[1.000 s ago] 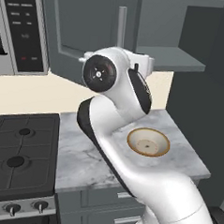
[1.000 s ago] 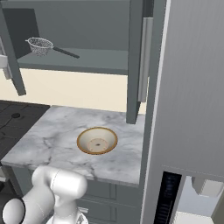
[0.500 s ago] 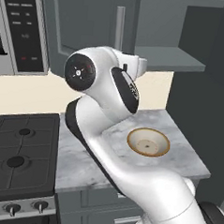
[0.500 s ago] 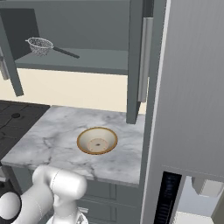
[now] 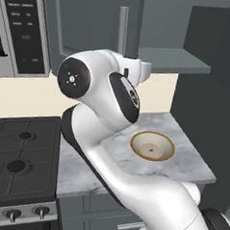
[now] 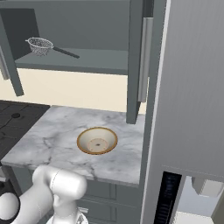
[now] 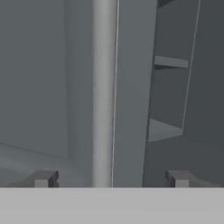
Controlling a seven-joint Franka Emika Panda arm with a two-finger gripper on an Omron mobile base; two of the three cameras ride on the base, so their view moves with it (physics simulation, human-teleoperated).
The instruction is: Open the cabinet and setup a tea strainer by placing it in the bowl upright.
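Note:
The dark grey cabinet [image 6: 83, 26] stands with both doors swung out. On its grey shelf lies the tea strainer [image 6: 43, 45], a small mesh basket with a thin dark handle. The brown-rimmed bowl [image 6: 97, 141] [image 5: 152, 146] sits empty on the marble counter below. In the hand view my gripper [image 7: 109, 179] is open, and the long silver bar handle [image 7: 104, 87] of the left door runs up between its fingertips [image 7: 43, 179]. In the left base view my hand is up by that handle [image 5: 122, 23], mostly hidden behind my own arm.
A microwave [image 5: 21, 29] hangs at the left above a black stove [image 5: 18, 159]. A tall grey panel [image 6: 192, 87] closes the right side. The right door's handle [image 6: 144, 59] juts out over the counter [image 6: 43, 140]. Grey drawers sit below.
My arm's elbow has swung to the left while the hand stayed at the left door's handle. Bowl, strainer and right door have not visibly moved, but the left door has swung slightly further open.

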